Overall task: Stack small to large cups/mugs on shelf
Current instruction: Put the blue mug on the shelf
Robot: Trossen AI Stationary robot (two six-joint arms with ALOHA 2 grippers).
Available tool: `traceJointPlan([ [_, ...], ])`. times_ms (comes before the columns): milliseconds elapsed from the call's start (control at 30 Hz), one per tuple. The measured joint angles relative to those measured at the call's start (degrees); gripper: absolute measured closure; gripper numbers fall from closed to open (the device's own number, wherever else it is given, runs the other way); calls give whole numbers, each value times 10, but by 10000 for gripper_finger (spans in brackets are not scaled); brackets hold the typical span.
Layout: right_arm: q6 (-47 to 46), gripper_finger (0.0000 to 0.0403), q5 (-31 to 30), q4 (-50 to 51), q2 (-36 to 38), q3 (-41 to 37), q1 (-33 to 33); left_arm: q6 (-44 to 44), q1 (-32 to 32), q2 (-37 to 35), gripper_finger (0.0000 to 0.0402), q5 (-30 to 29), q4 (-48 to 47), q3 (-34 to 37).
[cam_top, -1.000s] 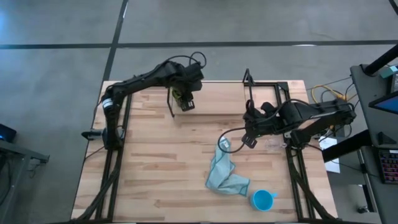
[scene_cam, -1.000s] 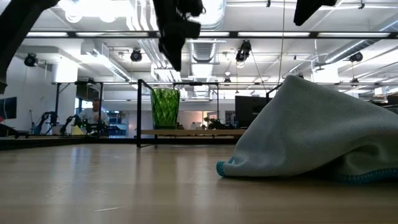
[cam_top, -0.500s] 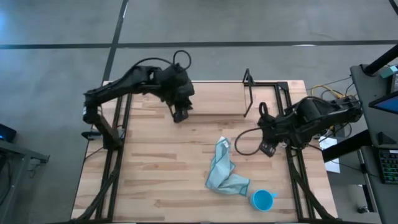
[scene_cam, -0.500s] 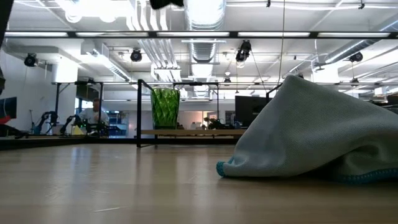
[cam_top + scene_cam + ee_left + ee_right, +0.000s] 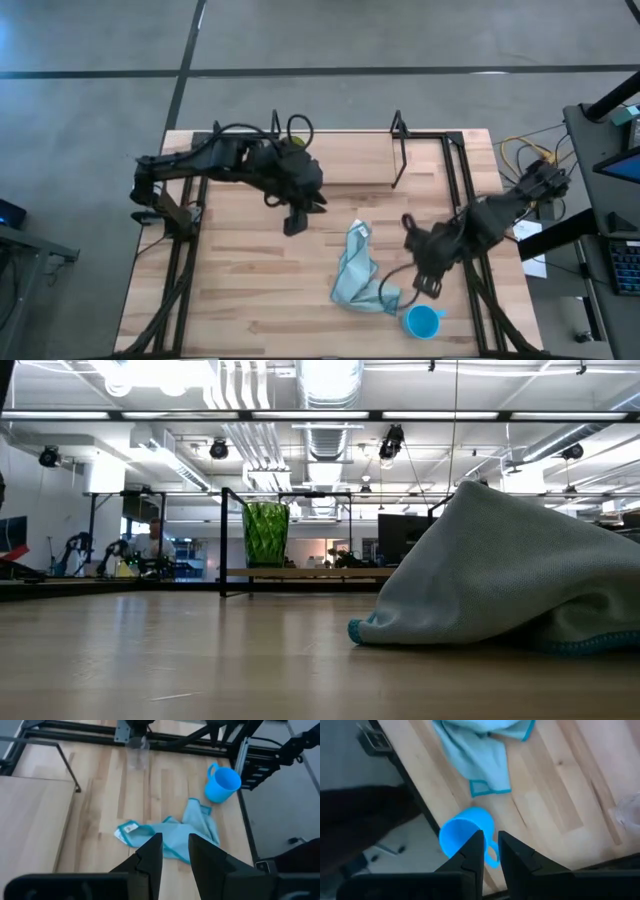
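Note:
The dark green cup (image 5: 265, 535) stands upright on the shelf (image 5: 320, 573), at its left end. The shelf's board also shows in the left wrist view (image 5: 30, 825). The bright blue mug (image 5: 422, 322) stands upright near the table's front right, handle out. The clear glass (image 5: 137, 755) stands on the table toward the right side. My left gripper (image 5: 292, 222) hangs over the table's middle, fingers a little apart, empty. My right gripper (image 5: 425, 285) is slightly open and empty, high above the table and still short of the blue mug (image 5: 467, 832).
A light blue cloth (image 5: 358, 278) lies crumpled between the two grippers, just left of the blue mug, and fills the right of the low view (image 5: 510, 575). The table's front edge and right frame rail (image 5: 470, 260) are close to the mug.
My left gripper has drawn away from the green cup on the shelf, going toward the table's near edge and its middle; the cup stays upright on the shelf. My right gripper has gone toward the near edge, toward the blue mug.

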State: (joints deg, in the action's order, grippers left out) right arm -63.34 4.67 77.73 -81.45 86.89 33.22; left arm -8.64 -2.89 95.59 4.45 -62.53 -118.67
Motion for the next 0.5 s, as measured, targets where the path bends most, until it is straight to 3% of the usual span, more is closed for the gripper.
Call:
traceJointPlan([
  [300,-27,351,7,-3,-72,0,46,-1,-11,2,322,0,11,0],
  [500,-60,351,107,-3,-109,0,54,0,-11,-1,322,-1,12,-2],
])
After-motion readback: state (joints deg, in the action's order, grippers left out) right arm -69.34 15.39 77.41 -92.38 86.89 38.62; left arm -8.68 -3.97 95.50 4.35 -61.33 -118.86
